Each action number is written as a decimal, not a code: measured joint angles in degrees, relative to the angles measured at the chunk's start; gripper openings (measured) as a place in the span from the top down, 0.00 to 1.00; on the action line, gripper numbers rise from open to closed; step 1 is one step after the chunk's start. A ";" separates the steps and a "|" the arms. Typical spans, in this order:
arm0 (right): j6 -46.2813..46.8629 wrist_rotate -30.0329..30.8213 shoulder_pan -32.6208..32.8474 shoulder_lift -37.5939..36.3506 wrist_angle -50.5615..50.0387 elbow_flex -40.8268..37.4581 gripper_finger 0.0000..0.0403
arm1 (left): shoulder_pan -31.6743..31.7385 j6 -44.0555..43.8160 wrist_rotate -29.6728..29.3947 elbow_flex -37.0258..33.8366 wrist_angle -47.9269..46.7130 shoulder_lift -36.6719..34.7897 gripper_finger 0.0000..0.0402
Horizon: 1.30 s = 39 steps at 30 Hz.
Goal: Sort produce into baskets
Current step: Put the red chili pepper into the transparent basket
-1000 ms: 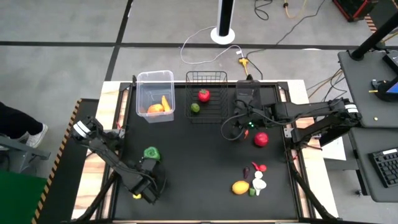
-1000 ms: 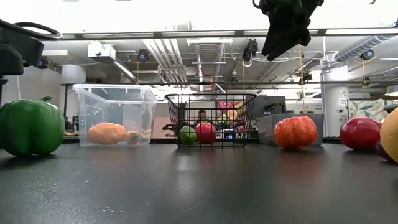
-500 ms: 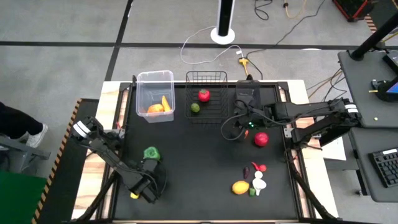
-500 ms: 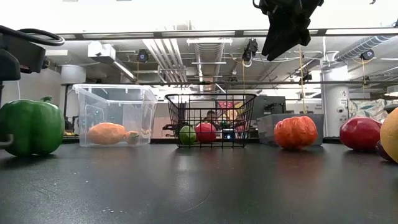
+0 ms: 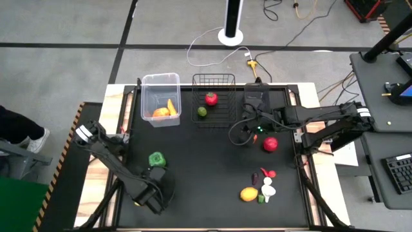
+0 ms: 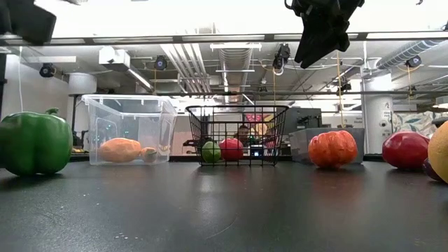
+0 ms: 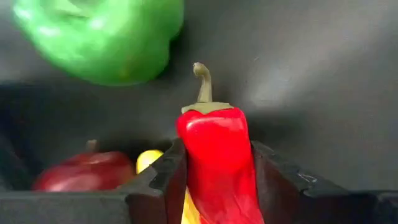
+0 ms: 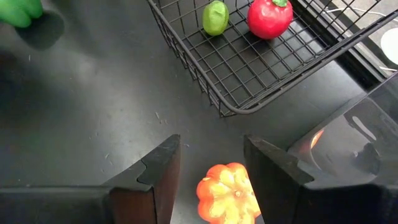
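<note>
The red pepper [image 7: 219,165] is being pinched upright, stem away from the wrist, in the left gripper [image 7: 214,180] at the table's [image 5: 206,161] near-left corner, well apart from the baskets [image 5: 213,96] along the far edge, while the right gripper [image 8: 208,168] is being held spread above an orange pumpkin [image 8: 227,191].

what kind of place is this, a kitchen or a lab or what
Most likely a robotics lab or workshop, not a kitchen. The low view shows exposed ceiling ducts and open industrial space behind the table. From above, loose cables trail over a bare concrete floor, and a keyboard sits on a workstation beside the table.
</note>
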 joint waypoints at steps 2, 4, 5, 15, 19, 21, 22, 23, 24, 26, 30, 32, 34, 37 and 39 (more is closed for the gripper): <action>0.00 0.00 0.01 0.00 0.00 0.00 0.58 | 0.00 0.86 0.01 3.48 -4.54 0.00 0.67; 0.00 0.00 0.01 0.00 0.02 0.00 0.58 | 0.00 1.74 -0.47 7.26 -9.81 -0.04 0.67; 0.00 0.00 -0.01 0.00 0.04 -0.01 0.58 | 0.00 2.11 -1.54 9.13 -12.02 -0.08 0.67; 0.00 0.00 0.00 0.00 0.26 0.00 0.58 | 0.85 11.44 -24.77 23.68 -23.29 -0.50 0.67; 0.00 0.00 0.01 0.00 0.37 -0.02 0.58 | 2.24 19.07 -32.85 24.78 -23.55 -2.36 0.67; 0.00 0.00 -0.01 0.00 0.39 0.00 0.58 | 3.48 21.91 -36.80 24.43 -23.54 -3.87 0.67; 0.00 0.00 -0.01 0.00 0.39 -0.02 0.58 | 4.10 23.07 -38.94 24.14 -23.59 -4.67 0.67; 0.00 0.00 0.01 0.00 0.41 -0.02 0.58 | 4.82 24.21 -41.12 23.90 -23.56 -5.47 0.67; 0.00 0.02 0.00 0.00 0.42 -0.02 0.58 | 5.62 25.32 -43.07 23.77 -23.55 -6.35 0.67; 0.00 0.01 0.00 0.00 0.47 -0.01 0.58 | 7.37 27.84 -46.53 23.67 -23.57 -8.33 0.67; 0.00 0.02 0.01 0.00 0.88 -0.02 0.58 | 11.64 33.22 -53.22 23.66 -23.56 -12.16 0.66; -0.06 0.03 0.00 0.00 1.63 -0.02 0.58 | 14.31 35.86 -55.41 23.64 -23.56 -13.95 0.66; -0.27 0.04 -0.01 0.00 2.25 -0.02 0.58 | 17.44 38.74 -56.49 23.64 -23.56 -15.79 0.66; -1.08 0.04 -0.01 0.00 3.16 -0.02 0.58 | 22.77 43.14 -58.33 23.53 -23.56 -17.80 0.66; -1.41 0.07 -0.01 0.00 3.68 -0.02 0.58 | 26.75 46.06 -59.11 23.21 -23.55 -18.79 0.66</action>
